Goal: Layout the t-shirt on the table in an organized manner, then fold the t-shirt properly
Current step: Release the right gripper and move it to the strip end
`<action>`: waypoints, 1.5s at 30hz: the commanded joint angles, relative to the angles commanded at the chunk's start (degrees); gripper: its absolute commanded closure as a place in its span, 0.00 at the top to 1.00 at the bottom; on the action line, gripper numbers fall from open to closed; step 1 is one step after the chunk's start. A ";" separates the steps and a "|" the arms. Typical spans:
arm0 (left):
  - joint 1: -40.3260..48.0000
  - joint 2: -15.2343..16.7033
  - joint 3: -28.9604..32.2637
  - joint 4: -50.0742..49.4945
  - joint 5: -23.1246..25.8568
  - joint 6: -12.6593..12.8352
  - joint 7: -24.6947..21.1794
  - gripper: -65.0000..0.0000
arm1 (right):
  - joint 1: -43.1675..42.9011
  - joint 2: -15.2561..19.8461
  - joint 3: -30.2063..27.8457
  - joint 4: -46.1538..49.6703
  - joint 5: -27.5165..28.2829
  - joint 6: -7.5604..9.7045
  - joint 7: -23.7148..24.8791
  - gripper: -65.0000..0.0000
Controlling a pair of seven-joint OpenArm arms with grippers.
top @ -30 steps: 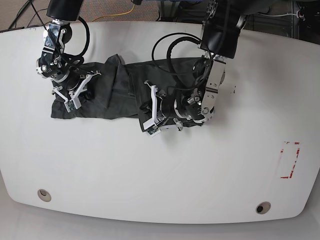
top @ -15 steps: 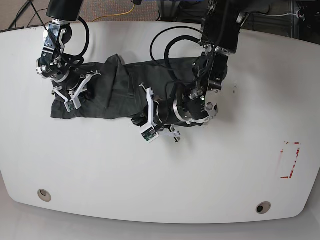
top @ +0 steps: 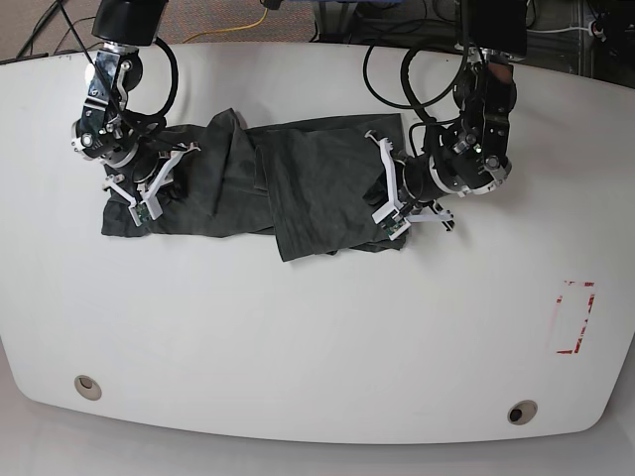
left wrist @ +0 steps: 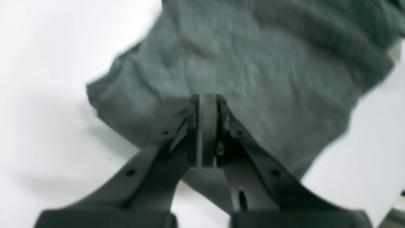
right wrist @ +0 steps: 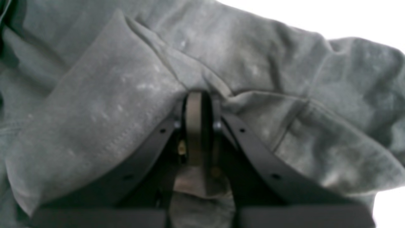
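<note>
The t-shirt (top: 248, 188) lies crumpled in a long dark band across the far half of the white bench (top: 317, 337), running side to side, with a loose flap folded over near its middle and its lower edge ragged. At one end the right gripper (top: 147, 188) sits down on the cloth; seen from its own wrist camera, its fingers (right wrist: 194, 126) are pressed together with a ridge of grey fabric pinched up between them and a hemmed fold draped beside. At the other end the left gripper (top: 389, 188) is moving above the shirt's edge, and its wrist view, though blurred, shows the fingers (left wrist: 205, 126) closed above the cloth with bare bench on both sides. Well off toward the near corner on that side is a red tape rectangle (top: 574, 317), and two round grommet holes (top: 87, 386) sit along the near edge.
</note>
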 joint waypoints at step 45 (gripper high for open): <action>2.37 -5.27 -1.85 -17.32 0.00 0.00 -4.84 0.01 | 14.51 -1.67 16.09 21.36 15.30 0.00 -34.81 1.00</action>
